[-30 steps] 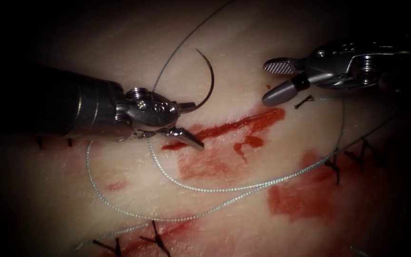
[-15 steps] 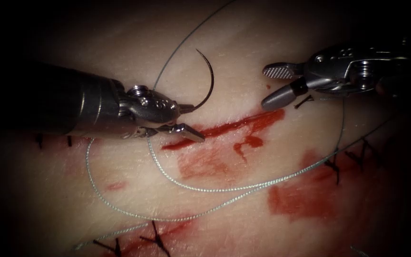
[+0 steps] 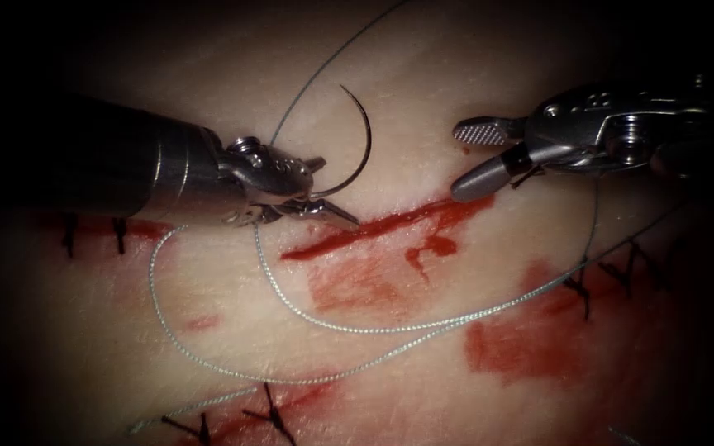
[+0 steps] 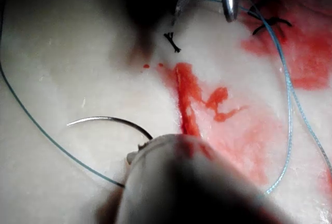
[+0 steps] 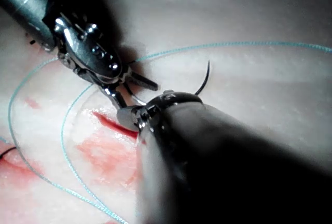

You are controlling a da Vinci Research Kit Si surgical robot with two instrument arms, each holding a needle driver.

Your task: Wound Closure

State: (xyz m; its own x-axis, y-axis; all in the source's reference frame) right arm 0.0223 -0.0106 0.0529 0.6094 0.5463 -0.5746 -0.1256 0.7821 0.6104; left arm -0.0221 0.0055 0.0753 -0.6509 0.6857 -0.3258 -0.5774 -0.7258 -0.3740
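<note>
The left claw (image 3: 317, 188) is open around the needle (image 3: 363, 140) near its thread end; the curve rests on the tissue (image 3: 233, 330), just behind the cut's left half. The right claw (image 3: 471, 154) gapes empty at the cut's right end. The left wrist view shows a thread scrap (image 4: 171, 41) beside it.

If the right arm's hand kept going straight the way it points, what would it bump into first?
Probably the needle. The right hand, open and empty, points left toward it. The left hand is open around the needle near its thread end; the needle rests on the tissue. Depth is unclear, so it might pass above.
</note>
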